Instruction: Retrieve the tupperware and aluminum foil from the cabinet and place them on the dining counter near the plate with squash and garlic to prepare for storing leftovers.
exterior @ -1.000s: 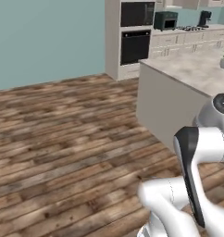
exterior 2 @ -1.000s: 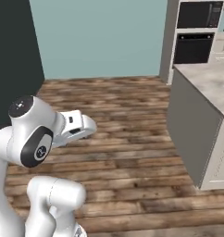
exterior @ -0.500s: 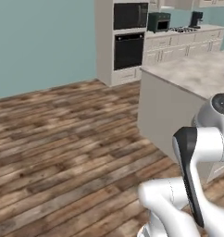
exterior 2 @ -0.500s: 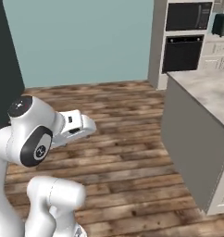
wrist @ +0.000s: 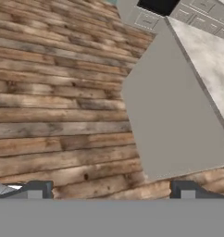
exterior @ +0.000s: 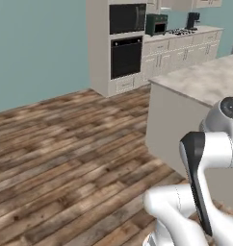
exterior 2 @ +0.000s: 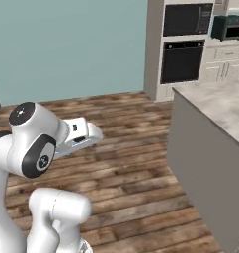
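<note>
Wooden floor (exterior: 65,158) spreads before the dining counter (exterior: 200,81); behind it stands a black wall oven (exterior 2: 180,62); the gripper (wrist: 111,190) is empty, fingers wide apart.

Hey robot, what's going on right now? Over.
Hand open, holding nothing. Tupperware and foil not picked up yet. Dining counter ahead on the right, its grey side panel close. Wood floor between here and the wall oven.

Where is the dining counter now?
The dining counter stands at the right in both base views, above the wooden floor, with the wall oven behind it.
</note>
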